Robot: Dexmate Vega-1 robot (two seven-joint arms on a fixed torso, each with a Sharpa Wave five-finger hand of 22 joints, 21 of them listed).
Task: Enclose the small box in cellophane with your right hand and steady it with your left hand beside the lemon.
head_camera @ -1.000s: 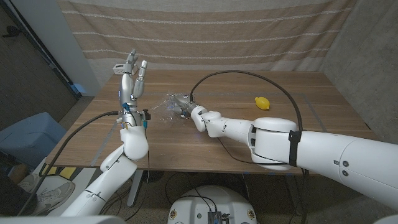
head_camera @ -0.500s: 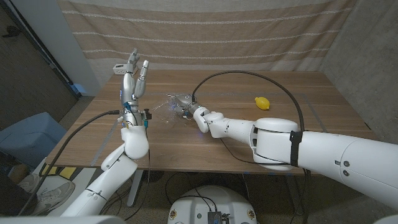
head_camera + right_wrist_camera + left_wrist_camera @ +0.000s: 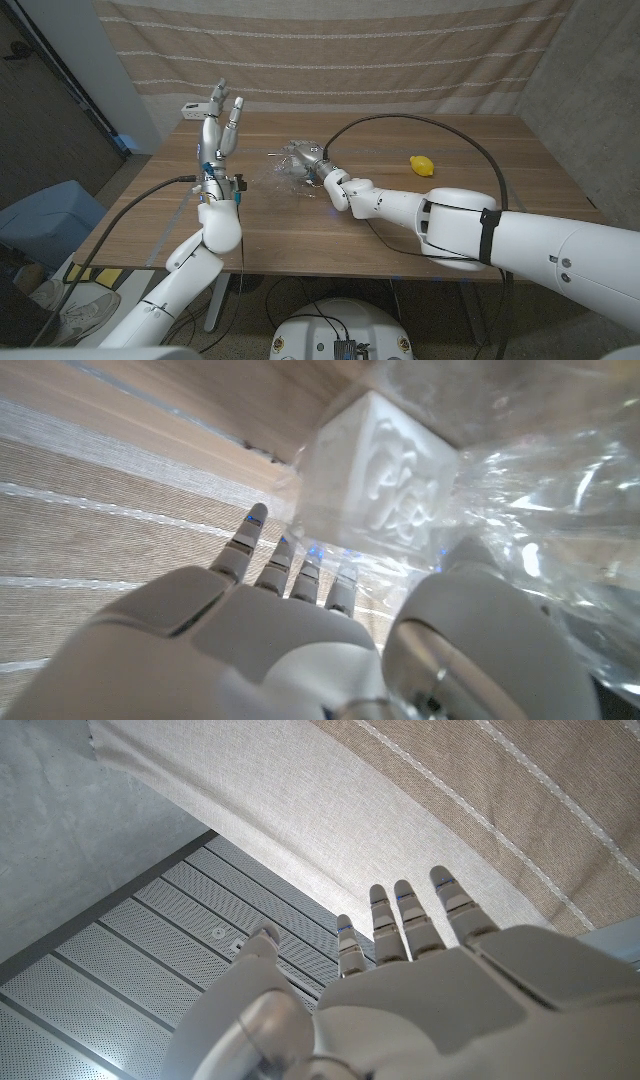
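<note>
White arms (image 3: 520, 235), black cables (image 3: 420, 122), silver-grey hands (image 3: 222, 118).

Head view high over the table (image 3: 400, 235), wrist views close behind each robot hand

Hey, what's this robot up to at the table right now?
It is wrapping a small white box in clear cellophane. The right hand is at the crinkled sheet near the middle of the wooden table, with the box against its fingers. The left hand is raised above the table's left side, fingers apart and holding nothing, so it is not steadying the box. A lemon lies off to the right, apart from the bundle.
</note>
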